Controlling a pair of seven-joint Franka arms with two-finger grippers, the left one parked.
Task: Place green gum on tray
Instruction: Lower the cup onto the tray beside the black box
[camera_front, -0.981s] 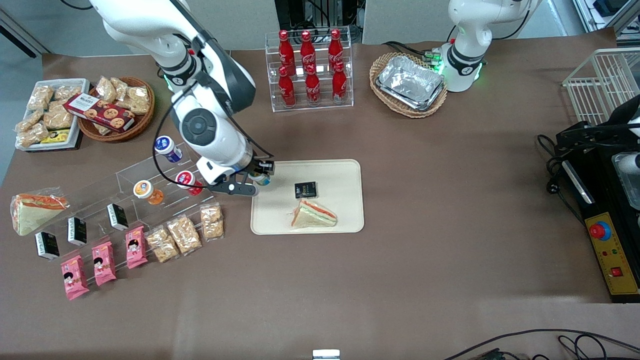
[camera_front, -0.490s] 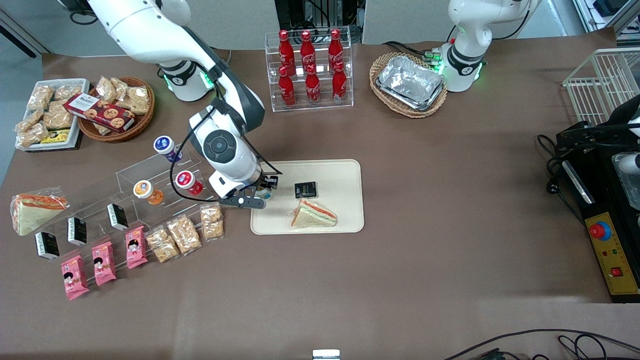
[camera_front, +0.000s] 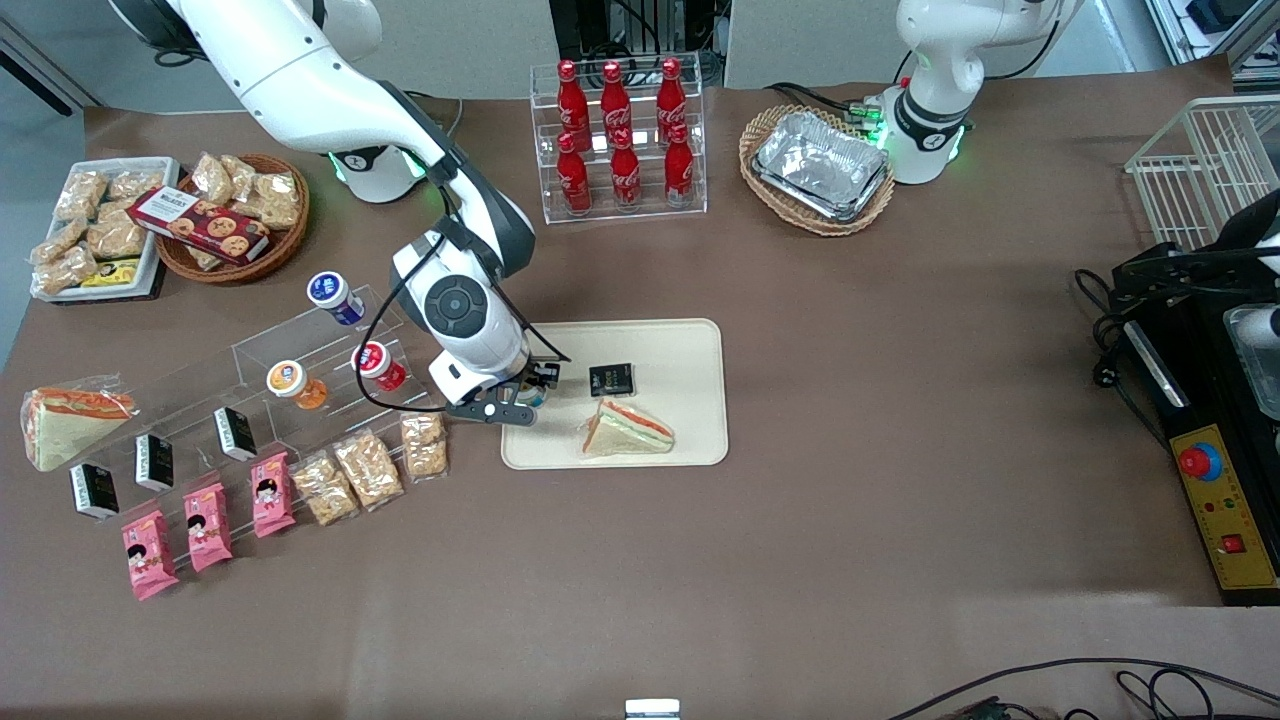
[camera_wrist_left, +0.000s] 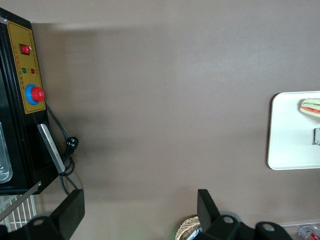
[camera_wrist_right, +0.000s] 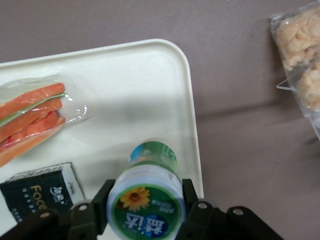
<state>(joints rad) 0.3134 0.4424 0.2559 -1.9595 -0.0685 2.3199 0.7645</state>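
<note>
The green gum (camera_wrist_right: 146, 194) is clamped between the 2 fingers of the tool (camera_wrist_right: 145, 202), its long axis upright and its lid facing the wrist camera. In the front view the tool (camera_front: 527, 391) hangs over the tray (camera_front: 690, 340) close to the edge nearest the working arm's end of the counter (camera_front: 900, 450).

Seen from the wrist, the jar's base appears to sit just inside that rim, whether touching or slightly above the tray floor cannot be told. The coming move is judged to turn on this vertical gap: a straight descent, then release.

On the front view's clock face, the sandwich (camera_front: 628, 428) lies at about 4 o'clock from the tool and the black packet (camera_front: 611, 380) at about 3 o'clock, both near. Bare tray is left under the jar, but the rim is close, so little sideways margin is judged to remain.
</note>
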